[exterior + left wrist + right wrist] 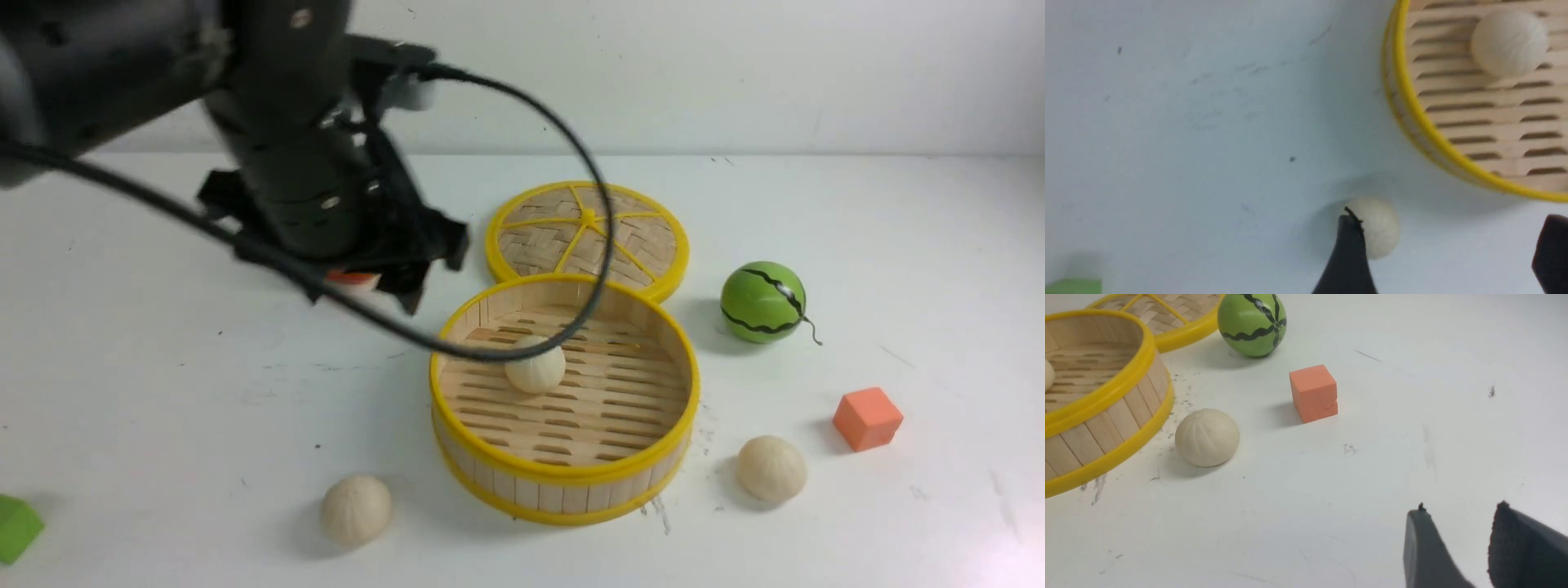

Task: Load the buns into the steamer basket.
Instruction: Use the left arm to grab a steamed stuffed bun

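The steamer basket (563, 492) stands mid-table with one bun (535, 365) on its slatted floor. A second bun (355, 509) lies on the table at the basket's front left, and a third bun (771, 467) at its front right. My left gripper (429, 273) hangs above the table left of the basket, open and empty. In the left wrist view its wide-apart fingers (1347, 253) frame bare table, with the loose bun (1378, 228) just past one fingertip and the basket (1412, 118) with its bun (1508, 43) beyond. My right gripper (1459, 510) is open and empty, well away from the right bun (1207, 437) and basket (1106, 396).
The woven yellow-spoked lid (588, 237) lies flat behind the basket. A green watermelon ball (763, 302) and an orange cube (867, 418) sit at the right. A green block (15, 527) is at the front left edge. The left arm's cable loops over the basket.
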